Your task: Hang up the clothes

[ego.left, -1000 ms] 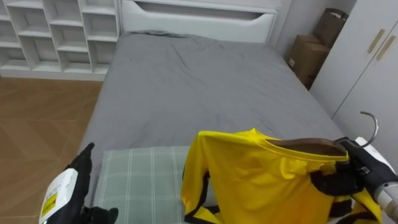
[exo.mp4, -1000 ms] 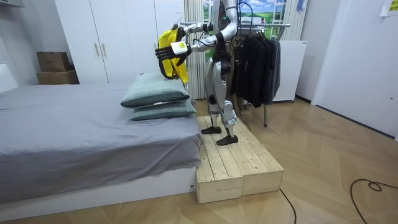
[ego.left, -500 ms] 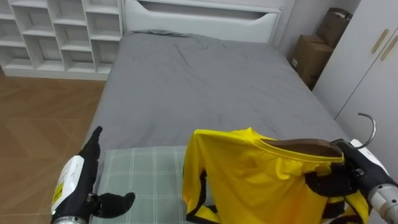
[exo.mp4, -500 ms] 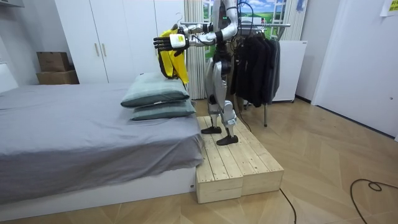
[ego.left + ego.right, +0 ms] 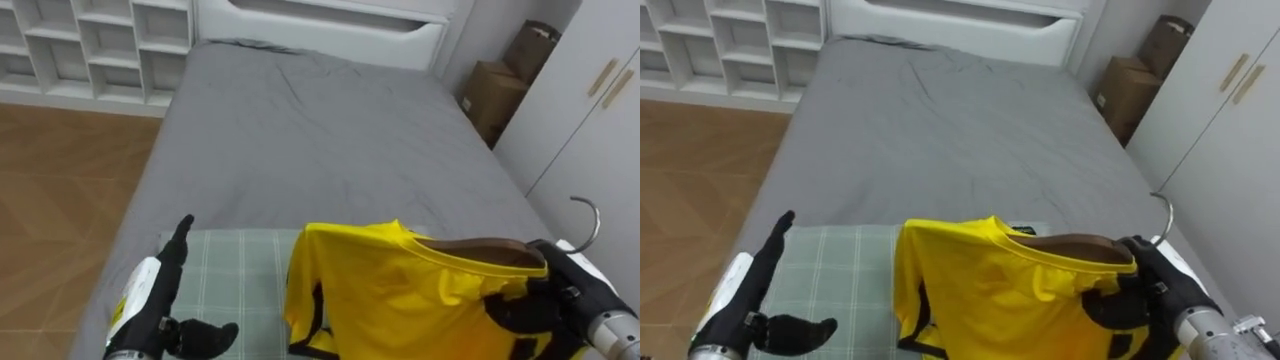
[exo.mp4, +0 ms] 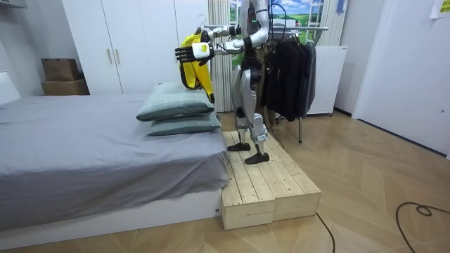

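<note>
A yellow shirt [image 5: 390, 290] hangs on a brown wooden hanger [image 5: 485, 248] whose metal hook [image 5: 590, 215] sticks up at the right. My right hand [image 5: 545, 305] is shut on the hanger near its neck and holds it up over the foot of the bed. My left hand [image 5: 150, 310] is open, fingers straight and thumb out, to the left of the shirt and apart from it, above a green checked pillow [image 5: 240, 270]. In the room view I stand on a wooden platform [image 6: 267, 183] beside the bed, both arms raised, the shirt [image 6: 188, 60] in front of me.
The grey bed [image 5: 330, 130] stretches ahead, two pillows [image 6: 177, 112] stacked at its near end. A clothes rack [image 6: 302, 28] with dark clothes [image 6: 288, 67] stands right behind me. White wardrobe doors [image 5: 600, 110] and cardboard boxes [image 5: 500, 90] are on the right, white shelves [image 5: 90, 45] far left.
My left hand has risen and moved forward and rightwards over the pillow, towards the shirt. The right hand still holds the hanger in about the same place.
</note>
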Controlling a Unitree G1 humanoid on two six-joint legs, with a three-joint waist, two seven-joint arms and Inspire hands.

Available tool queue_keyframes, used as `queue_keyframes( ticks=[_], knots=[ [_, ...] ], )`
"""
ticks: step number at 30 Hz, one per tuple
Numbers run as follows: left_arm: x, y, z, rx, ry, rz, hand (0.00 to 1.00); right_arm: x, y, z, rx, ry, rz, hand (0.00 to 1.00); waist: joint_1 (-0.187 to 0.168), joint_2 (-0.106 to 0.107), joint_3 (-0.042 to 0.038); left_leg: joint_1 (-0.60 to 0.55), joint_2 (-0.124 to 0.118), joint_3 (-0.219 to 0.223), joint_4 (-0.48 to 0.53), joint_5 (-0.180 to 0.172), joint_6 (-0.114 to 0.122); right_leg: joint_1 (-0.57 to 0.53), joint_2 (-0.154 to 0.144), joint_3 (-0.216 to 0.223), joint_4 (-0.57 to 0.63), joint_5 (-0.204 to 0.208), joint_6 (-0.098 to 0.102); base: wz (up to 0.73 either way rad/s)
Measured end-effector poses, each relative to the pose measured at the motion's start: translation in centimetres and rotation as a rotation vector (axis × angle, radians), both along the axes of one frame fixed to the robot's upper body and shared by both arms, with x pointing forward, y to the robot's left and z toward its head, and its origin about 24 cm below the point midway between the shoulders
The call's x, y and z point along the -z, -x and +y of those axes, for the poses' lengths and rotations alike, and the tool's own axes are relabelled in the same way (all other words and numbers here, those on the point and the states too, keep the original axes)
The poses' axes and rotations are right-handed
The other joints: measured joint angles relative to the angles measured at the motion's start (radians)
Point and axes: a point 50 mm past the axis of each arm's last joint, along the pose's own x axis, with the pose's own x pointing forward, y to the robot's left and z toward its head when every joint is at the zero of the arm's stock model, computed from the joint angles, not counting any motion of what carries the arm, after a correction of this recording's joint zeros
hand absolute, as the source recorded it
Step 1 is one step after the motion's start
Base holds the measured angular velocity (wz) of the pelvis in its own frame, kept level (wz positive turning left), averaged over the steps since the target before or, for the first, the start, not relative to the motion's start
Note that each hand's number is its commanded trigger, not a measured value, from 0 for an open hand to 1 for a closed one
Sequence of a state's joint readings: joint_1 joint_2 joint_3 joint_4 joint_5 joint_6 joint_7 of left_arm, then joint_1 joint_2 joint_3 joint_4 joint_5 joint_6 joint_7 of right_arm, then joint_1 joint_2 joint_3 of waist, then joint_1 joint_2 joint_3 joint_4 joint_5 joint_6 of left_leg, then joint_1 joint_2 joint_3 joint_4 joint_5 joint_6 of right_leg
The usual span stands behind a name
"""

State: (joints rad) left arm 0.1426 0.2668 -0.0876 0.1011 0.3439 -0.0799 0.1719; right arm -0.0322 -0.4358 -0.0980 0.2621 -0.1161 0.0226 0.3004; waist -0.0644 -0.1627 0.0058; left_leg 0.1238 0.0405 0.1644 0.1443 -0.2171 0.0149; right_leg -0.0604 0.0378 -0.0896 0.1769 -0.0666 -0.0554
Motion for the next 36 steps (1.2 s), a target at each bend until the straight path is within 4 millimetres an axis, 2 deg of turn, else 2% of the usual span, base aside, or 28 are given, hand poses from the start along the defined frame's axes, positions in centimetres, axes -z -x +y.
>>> queue_keyframes(
  ticks=[2, 5, 7, 10, 12, 14, 15, 16, 17, 18, 19, 20, 21, 22, 23, 24, 25, 26, 29, 32, 33, 34, 35, 36],
  knots=[
    [0.1, 0.0, -0.3, 0.025, 0.005, 0.015, 0.00, 0.3, 0.3, 0.1, -0.012, -0.003, 0.019, 1.00, 0.005, -0.002, -0.0015, -0.007, 0.000, 0.014, 0.000, -0.001, 0.002, -0.011, 0.001, 0.008, 0.000, 0.004, 0.002, -0.20],
    [0.3, 0.0, -0.5, 0.053, 0.007, 0.042, 0.00, 0.9, 0.8, 0.1, -0.021, -0.008, 0.050, 1.00, 0.005, -0.013, 0.0005, -0.008, -0.001, 0.031, 0.000, -0.002, 0.003, -0.017, 0.003, 0.020, -0.003, 0.013, 0.003, -0.16],
    [0.3, 0.0, -0.7, 0.063, 0.002, 0.043, 0.00, 1.0, 1.0, 0.1, -0.024, -0.011, 0.057, 1.00, -0.002, -0.024, 0.0004, -0.016, -0.001, 0.082, 0.003, -0.006, 0.010, -0.034, 0.008, 0.038, -0.004, 0.024, 0.005, -0.29],
    [0.4, 0.0, -1.2, 0.084, -0.002, 0.048, 0.00, 1.0, 1.0, 0.2, -0.039, -0.013, 0.065, 1.00, -0.009, -0.033, -0.0005, -0.034, 0.001, 0.126, 0.023, -0.016, 0.014, -0.063, 0.019, 0.067, 0.001, 0.050, 0.004, -0.48],
    [0.4, 0.0, -1.4, 0.092, 0.009, 0.050, 0.00, 1.1, 1.0, 0.3, -0.048, -0.019, 0.071, 1.00, -0.034, -0.038, -0.0011, -0.031, 0.004, 0.197, 0.028, -0.023, 0.018, -0.080, 0.028, 0.097, 0.009, 0.067, 0.006, -0.70],
    [0.3, 0.0, -1.8, 0.108, 0.013, 0.046, 0.00, 1.0, 1.0, 0.5, -0.054, -0.024, 0.063, 1.00, -0.037, -0.041, -0.0007, -0.024, 0.011, 0.258, 0.029, -0.028, 0.021, -0.093, 0.037, 0.103, 0.006, 0.092, 0.000, -0.93],
    [0.1, -0.2, -1.9, 0.114, 0.012, 0.033, 0.00, 0.7, 0.9, 0.7, -0.062, -0.027, 0.050, 1.00, -0.040, -0.040, 0.0003, -0.025, 0.015, 0.306, 0.030, -0.035, 0.027, -0.101, 0.042, 0.075, -0.016, 0.122, -0.006, -1.17],
    [-0.2, -0.5, -2.1, 0.122, 0.011, 0.018, 0.00, 0.6, 0.8, 1.0, -0.067, -0.034, 0.042, 1.00, -0.037, -0.033, 0.0048, -0.033, 0.033, 0.363, 0.032, -0.048, 0.028, -0.103, 0.047, 0.018, -0.045, 0.155, 0.008, -1.19],
    [-0.4, -0.7, -2.2, 0.128, 0.013, 0.011, 0.00, 0.7, 0.8, 1.1, -0.067, -0.040, 0.042, 1.00, -0.027, -0.021, 0.0136, -0.033, 0.047, 0.398, 0.040, -0.055, 0.027, -0.109, 0.046, -0.024, -0.027, 0.136, 0.025, -1.16],
    [-0.5, -0.9, -2.8, 0.147, 0.025, 0.008, 0.00, 1.1, 1.2, 1.0, -0.064, -0.042, 0.059, 1.00, -0.016, -0.008, 0.0127, -0.021, 0.067, 0.453, 0.044, -0.062, 0.019, -0.114, 0.014, -0.122, 0.069, 0.063, 0.042, -1.18],
    [-0.6, -0.9, -3.3, 0.175, 0.032, 0.003, 0.00, 1.4, 1.6, 0.9, -0.059, -0.044, 0.075, 1.00, -0.014, 0.003, 0.0111, 0.003, 0.071, 0.512, 0.035, -0.065, 0.012, -0.089, -0.050, -0.190, 0.152, 0.005, 0.049, -1.22],
    [-0.7, -0.9, -3.5, 0.186, 0.037, 0.002, 0.00, 1.6, 1.7, 0.9, -0.059, -0.045, 0.081, 1.00, -0.007, 0.004, 0.0110, 0.014, 0.070, 0.538, 0.038, -0.069, 0.007, -0.068, -0.080, -0.204, 0.171, -0.016, 0.065, -1.27],
    [-0.7, -0.9, -3.5, 0.195, 0.041, 0.005, 0.00, 1.8, 1.8, 1.1, -0.061, -0.054, 0.086, 1.00, -0.006, -0.002, 0.0073, 0.029, 0.068, 0.580, 0.056, -0.081, -0.002, -0.036, -0.122, -0.212, 0.166, -0.044, 0.088, -1.14],
    [-0.8, -1.0, -3.5, 0.204, 0.040, 0.009, 0.00, 2.0, 1.8, 1.5, -0.062, -0.068, 0.087, 1.00, -0.013, -0.010, 0.0074, 0.028, 0.070, 0.600, 0.090, -0.089, -0.008, -0.032, -0.125, -0.221, 0.137, -0.048, 0.086, -1.06],
    [-0.7, -1.0, -3.5, 0.204, 0.041, 0.013, 0.00, 2.1, 1.8, 1.6, -0.065, -0.069, 0.091, 1.00, -0.014, -0.011, 0.0074, 0.027, 0.073, 0.600, 0.102, -0.089, -0.009, -0.031, -0.121, -0.227, 0.125, -0.048, 0.080, -1.11],
    [-0.7, -1.0, -3.5, 0.210, 0.043, 0.020, 0.00, 2.3, 1.9, 1.7, -0.071, -0.069, 0.097, 1.00, -0.012, -0.008, 0.0071, 0.027, 0.082, 0.587, 0.129, -0.089, -0.009, -0.029, -0.107, -0.212, 0.098, -0.035, 0.061, -1.12],
    [-0.8, -1.0, -3.5, 0.219, 0.045, 0.025, 0.00, 2.4, 1.9, 1.9, -0.080, -0.072, 0.105, 1.00, -0.018, -0.006, 0.0067, 0.029, 0.092, 0.569, 0.144, -0.089, -0.009, -0.024, -0.092, -0.218, 0.078, -0.023, 0.042, -1.10],
    [-0.8, -1.0, -3.5, 0.221, 0.045, 0.022, 0.00, 2.4, 1.9, 1.9, -0.083, -0.073, 0.106, 1.00, -0.020, -0.007, 0.0066, 0.030, 0.097, 0.568, 0.149, -0.089, -0.010, -0.024, -0.085, -0.216, 0.074, -0.019, 0.038, -0.73],
    [-1.1, -1.3, -3.8, 0.244, 0.048, 0.019, 0.00, 2.4, 2.0, 1.8, -0.084, -0.074, 0.110, 1.00, -0.064, -0.006, 0.0056, 0.032, 0.121, 0.574, 0.169, -0.097, -0.023, -0.022, -0.061, -0.218, 0.061, -0.013, 0.028, -0.34],
    [-1.0, -1.3, -4.6, 0.284, 0.068, 0.027, 0.00, 2.6, 2.0, 2.2, -0.095, -0.076, 0.115, 1.00, -0.071, 0.004, 0.0062, 0.039, 0.154, 0.575, 0.208, -0.108, -0.043, -0.018, -0.033, -0.223, 0.063, -0.021, 0.009, -0.34],
    [-0.9, -1.2, -5.0, 0.302, 0.076, 0.034, 0.00, 2.7, 2.1, 2.3, -0.100, -0.077, 0.119, 1.00, -0.072, 0.008, 0.0075, 0.039, 0.172, 0.576, 0.238, -0.117, -0.059, -0.014, -0.028, -0.241, 0.071, -0.034, -0.013, -0.18],
    [-0.7, -1.1, -5.4, 0.320, 0.081, 0.043, 0.00, 2.8, 2.1, 2.3, -0.102, -0.077, 0.123, 1.00, -0.072, 0.010, 0.0081, 0.037, 0.191, 0.580, 0.279, -0.123, -0.069, -0.016, -0.028, -0.257, 0.096, -0.055, -0.025, -0.12],
    [-0.7, -1.0, -5.5, 0.329, 0.081, 0.049, 0.00, 2.8, 2.1, 2.3, -0.105, -0.078, 0.125, 1.00, -0.071, 0.010, 0.0080, 0.033, 0.202, 0.581, 0.307, -0.124, -0.071, -0.024, -0.029, -0.254, 0.107, -0.068, -0.030, -0.22],
    [-0.6, -1.0, -5.7, 0.340, 0.081, 0.055, 0.00, 2.7, 2.0, 2.4, -0.110, -0.077, 0.124, 1.00, -0.067, 0.010, 0.0078, 0.025, 0.229, 0.590, 0.382, -0.126, -0.073, -0.032, -0.028, -0.237, 0.143, -0.098, -0.040, -0.37]
  ],
)
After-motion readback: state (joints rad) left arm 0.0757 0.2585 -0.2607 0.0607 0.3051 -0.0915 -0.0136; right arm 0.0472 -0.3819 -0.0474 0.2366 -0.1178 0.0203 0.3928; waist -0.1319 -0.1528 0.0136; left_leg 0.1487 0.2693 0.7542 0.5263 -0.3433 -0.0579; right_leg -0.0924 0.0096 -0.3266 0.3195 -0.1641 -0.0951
